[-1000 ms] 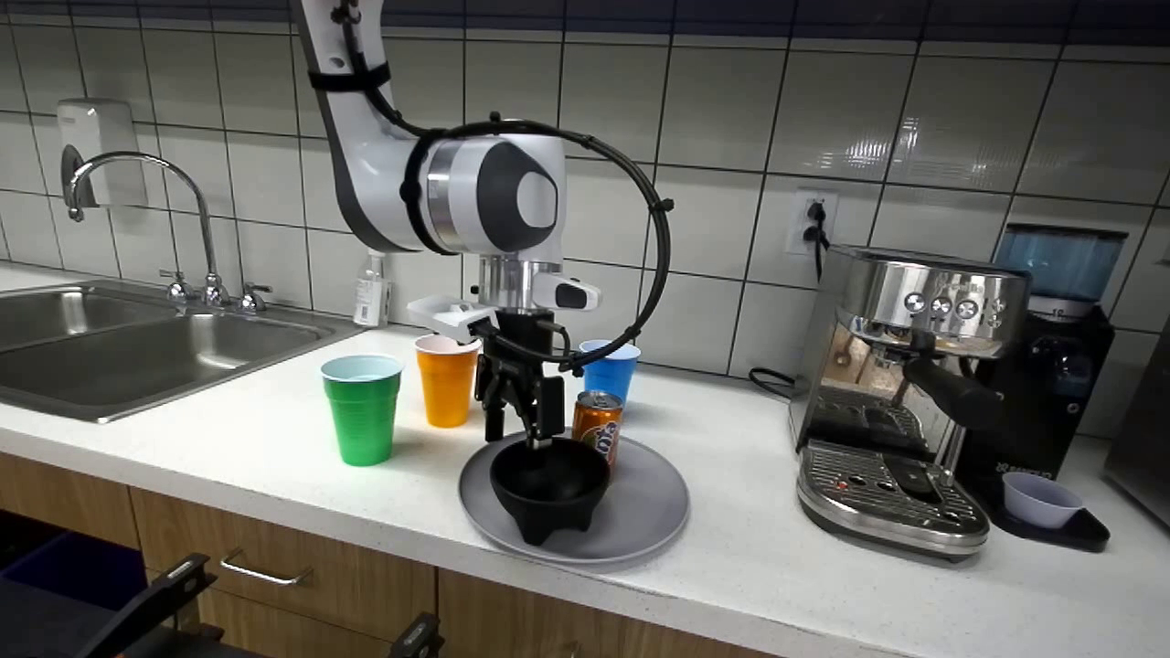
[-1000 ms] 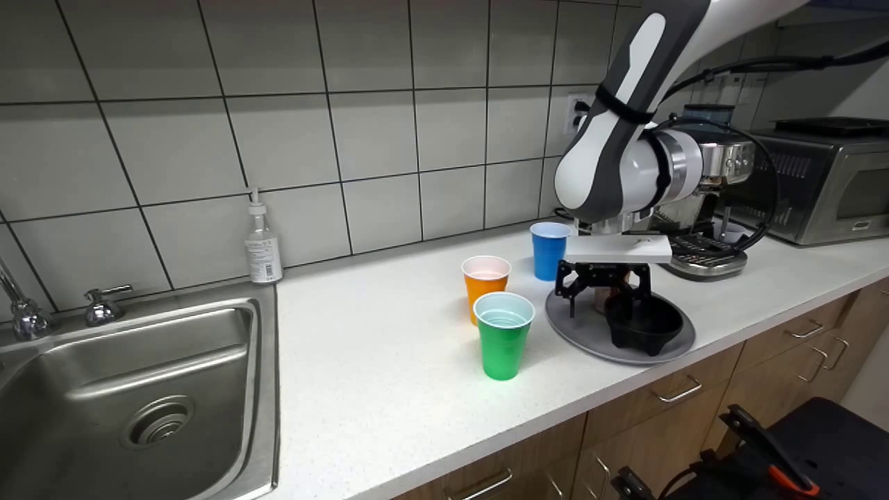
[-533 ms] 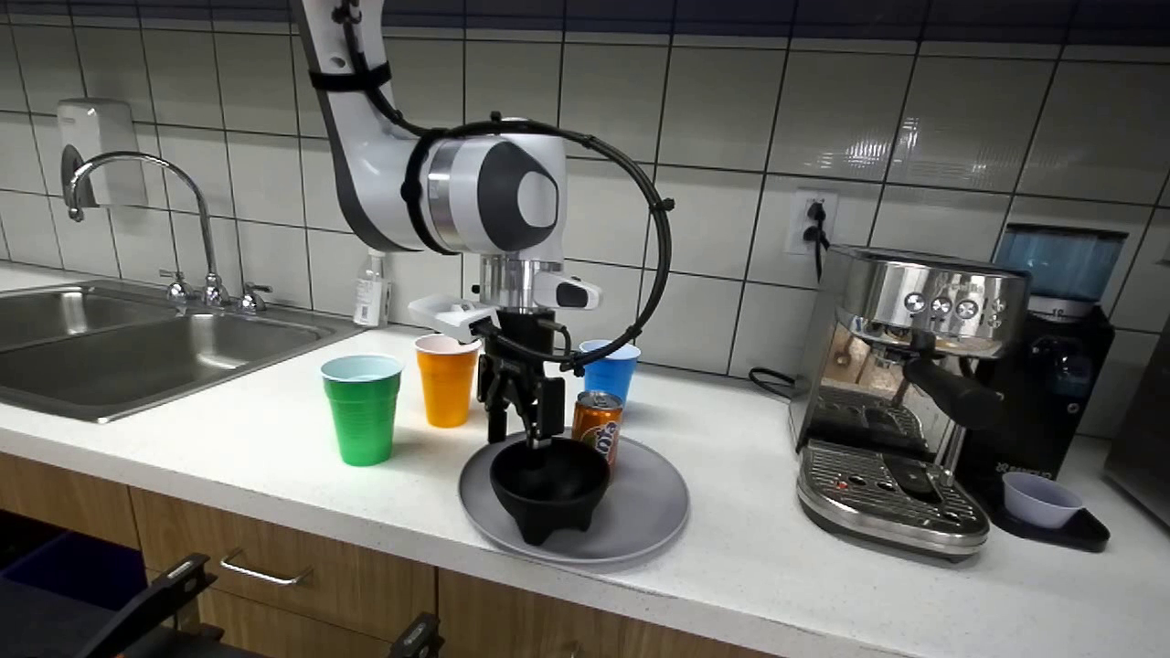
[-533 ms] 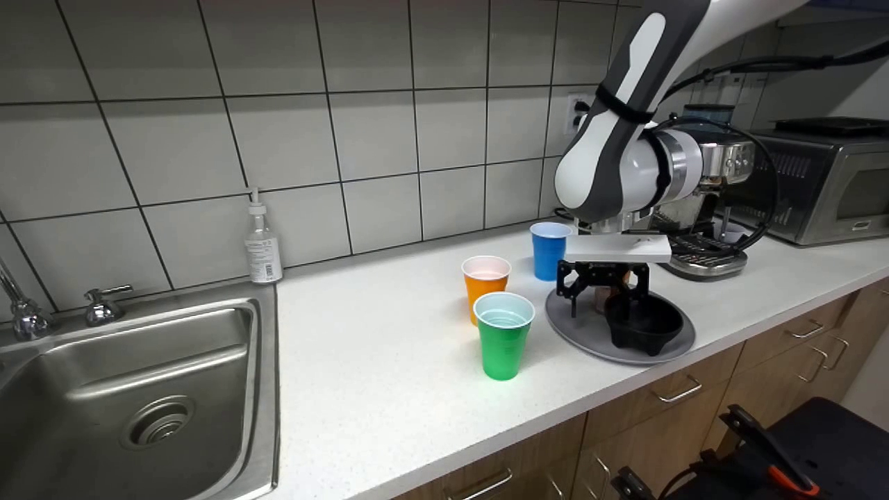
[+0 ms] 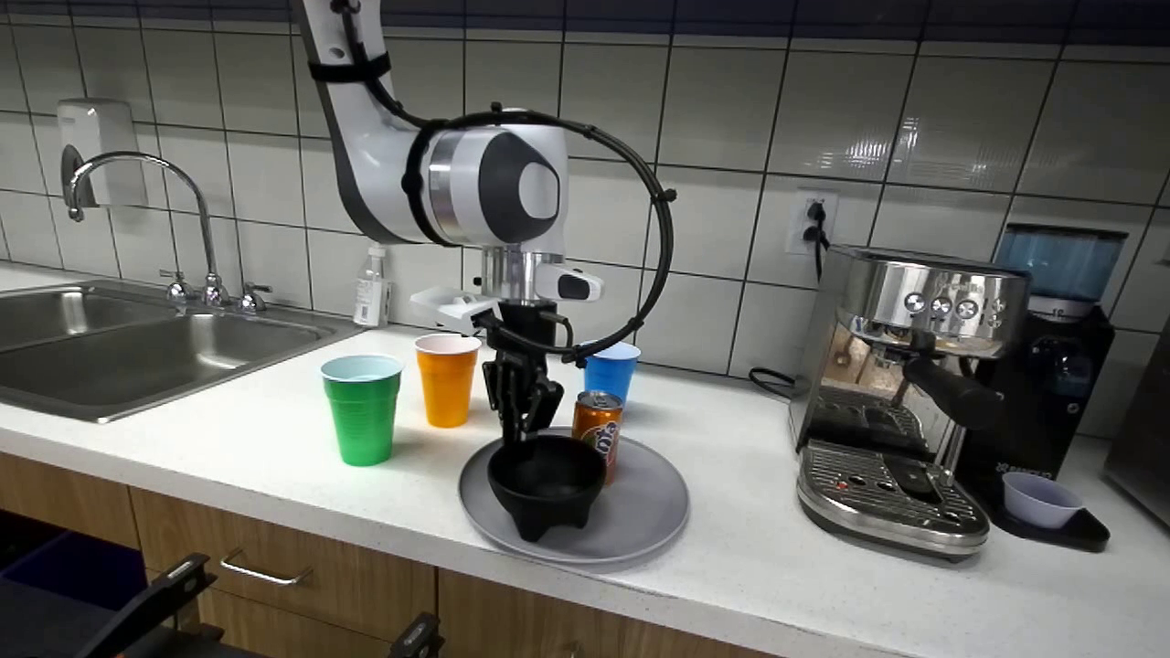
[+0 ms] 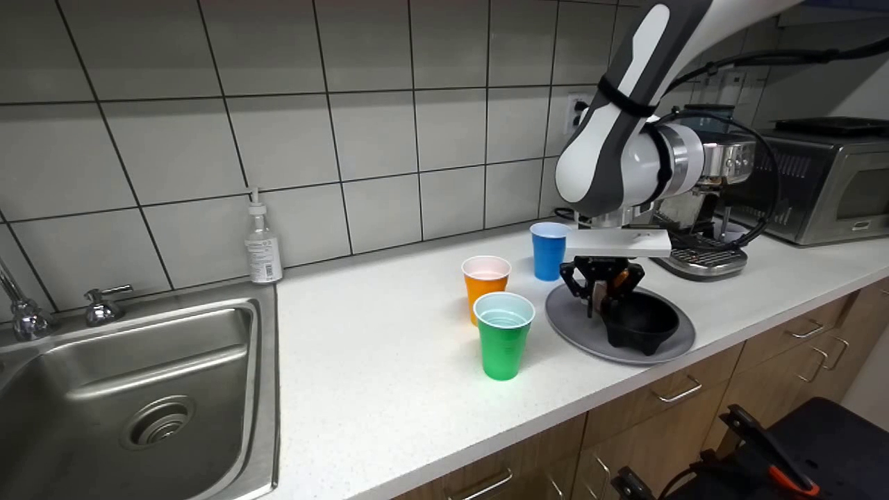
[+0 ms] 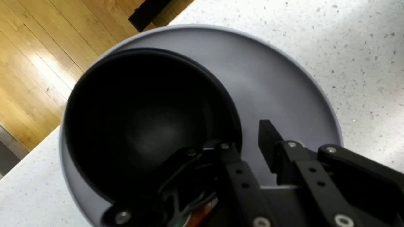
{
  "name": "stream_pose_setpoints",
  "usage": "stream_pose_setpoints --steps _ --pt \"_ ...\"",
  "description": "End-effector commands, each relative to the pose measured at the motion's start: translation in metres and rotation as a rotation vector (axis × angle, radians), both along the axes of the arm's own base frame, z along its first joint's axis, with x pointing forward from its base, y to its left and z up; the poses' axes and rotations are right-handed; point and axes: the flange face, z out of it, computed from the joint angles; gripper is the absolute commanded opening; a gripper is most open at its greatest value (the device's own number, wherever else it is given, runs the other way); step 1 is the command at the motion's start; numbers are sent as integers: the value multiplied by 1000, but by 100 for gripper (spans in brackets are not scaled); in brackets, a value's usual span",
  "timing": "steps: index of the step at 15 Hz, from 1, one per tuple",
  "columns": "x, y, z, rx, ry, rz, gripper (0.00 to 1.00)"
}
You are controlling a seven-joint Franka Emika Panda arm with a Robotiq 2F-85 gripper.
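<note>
A black footed bowl (image 5: 547, 498) stands on a grey plate (image 5: 654, 516) near the counter's front edge. My gripper (image 7: 243, 138) points down at the bowl's rim, its jaws partly drawn together. In the wrist view, one finger reaches over the inside of the bowl (image 7: 148, 107), dark against dark. The opposite finger (image 7: 267, 143) is outside, with a strip of bare plate (image 7: 284, 94) visible between it and the rim. Whether the inner finger touches the wall is hard to see. Just behind the bowl, an orange soda can (image 5: 599, 422) is close beside the gripper, partly covered in the wrist view.
Left of the plate stand a green cup (image 5: 363, 411) and an orange cup (image 5: 448, 379); a blue cup (image 5: 611, 373) is behind the can. An espresso machine (image 5: 914, 393) is to the right, with a grinder (image 5: 1042, 384) beside it. A sink (image 6: 260, 389) lies farther left.
Over the last half second the fingers have come much closer together. The hand has risen slightly, and the bowl has shifted slightly left in both exterior views.
</note>
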Motion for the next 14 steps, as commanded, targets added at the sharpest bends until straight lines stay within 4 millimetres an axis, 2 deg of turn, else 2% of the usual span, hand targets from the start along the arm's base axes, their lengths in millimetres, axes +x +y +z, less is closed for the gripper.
stream_pose_setpoints --steps 1,7,14 --pt "-4 -2 18 -1 -5 -2 1" --pt "-10 -7 28 -8 -11 -1 2" --pt "-24 3 44 4 -26 34 2"
